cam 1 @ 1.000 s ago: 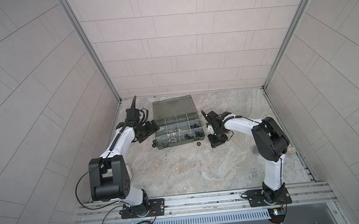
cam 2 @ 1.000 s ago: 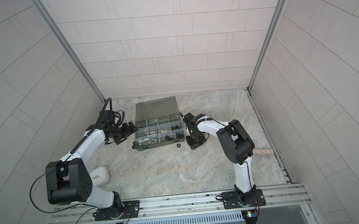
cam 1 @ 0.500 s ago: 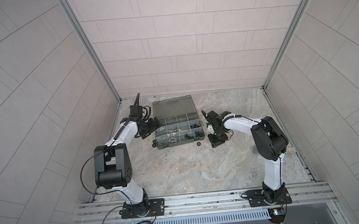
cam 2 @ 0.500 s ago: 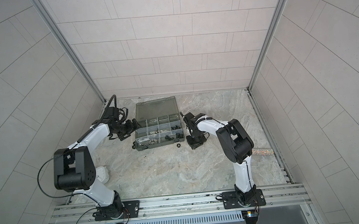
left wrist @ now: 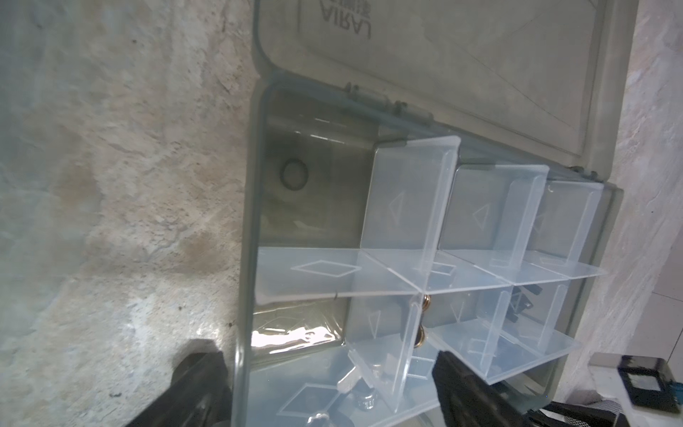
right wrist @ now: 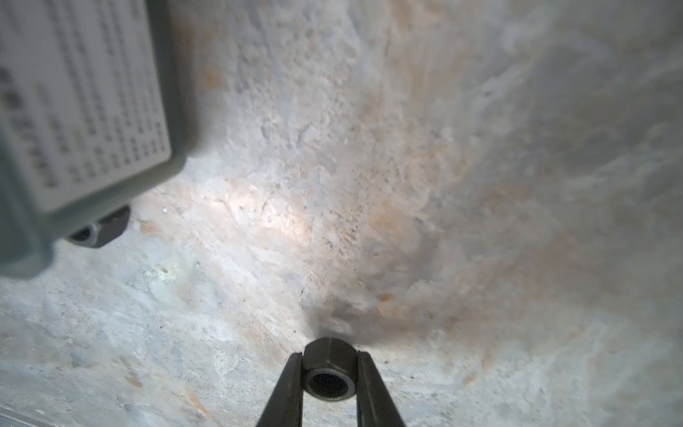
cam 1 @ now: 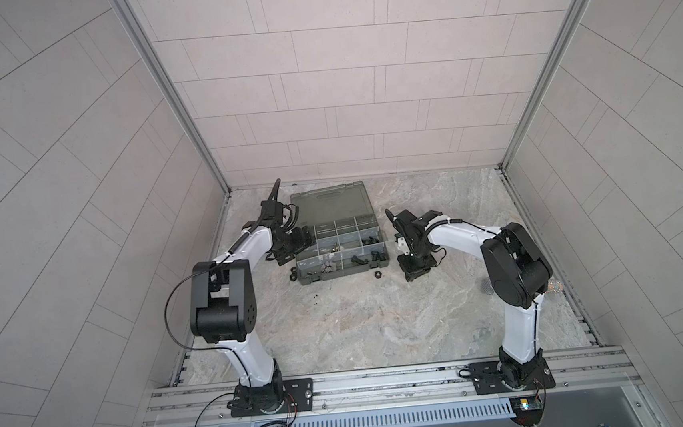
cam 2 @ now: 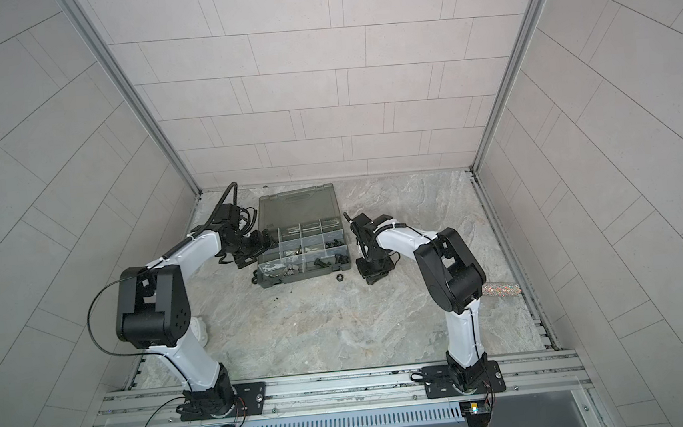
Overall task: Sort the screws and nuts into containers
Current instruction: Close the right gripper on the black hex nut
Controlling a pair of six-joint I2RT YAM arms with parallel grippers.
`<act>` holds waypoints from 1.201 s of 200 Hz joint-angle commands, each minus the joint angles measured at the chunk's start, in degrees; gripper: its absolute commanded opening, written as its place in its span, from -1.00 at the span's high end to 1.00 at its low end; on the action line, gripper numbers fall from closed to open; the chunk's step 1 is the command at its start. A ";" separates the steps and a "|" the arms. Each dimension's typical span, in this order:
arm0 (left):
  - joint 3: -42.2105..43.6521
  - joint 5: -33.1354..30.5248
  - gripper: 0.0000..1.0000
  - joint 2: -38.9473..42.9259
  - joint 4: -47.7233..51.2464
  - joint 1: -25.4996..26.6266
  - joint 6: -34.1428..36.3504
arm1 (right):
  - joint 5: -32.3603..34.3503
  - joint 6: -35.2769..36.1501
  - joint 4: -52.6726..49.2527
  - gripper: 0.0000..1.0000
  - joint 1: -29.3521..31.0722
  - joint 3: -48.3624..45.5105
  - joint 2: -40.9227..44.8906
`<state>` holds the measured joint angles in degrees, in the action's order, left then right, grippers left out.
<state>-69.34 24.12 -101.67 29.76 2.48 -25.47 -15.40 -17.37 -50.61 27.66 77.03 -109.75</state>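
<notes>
The case [left wrist: 251,207] is smoky translucent plastic, smooth and glossy, with glare on its floor. Its dividers [left wrist: 403,207] are clear, pale plastic, also smooth. A white printed label [right wrist: 81,103] on it looks like matt paper. The nut [right wrist: 330,364] is dark, dull metal. The table [right wrist: 480,185] looks like rough, mottled, matt stone. The handle [cam 2: 504,289] has a glittery finish.

Smoky grey, black and marble tones
Smoky-grey translucent organizer case [cam 1: 333,207] with pale clear dividers [left wrist: 406,207]; black hex nut [right wrist: 330,356]; table [cam 1: 381,311] veined grey-beige; microphone handle [cam 2: 502,289] glittery.
</notes>
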 commanded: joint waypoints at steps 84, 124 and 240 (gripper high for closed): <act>-8.72 -0.68 -0.83 -5.87 -0.34 9.77 -0.53 | 1.51 1.21 -5.23 0.53 -2.36 1.54 9.34; -9.99 -1.66 -0.84 -5.30 0.29 11.24 -1.07 | 1.06 1.79 -5.75 0.52 -3.12 3.41 9.59; -11.84 -9.60 -0.96 8.70 12.48 7.72 3.88 | -2.77 1.63 -8.19 0.52 -3.03 24.29 -4.32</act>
<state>-82.85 16.75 -98.10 38.02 12.08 -23.92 -16.71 -15.88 -57.04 24.58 98.02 -111.33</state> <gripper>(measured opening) 0.980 0.243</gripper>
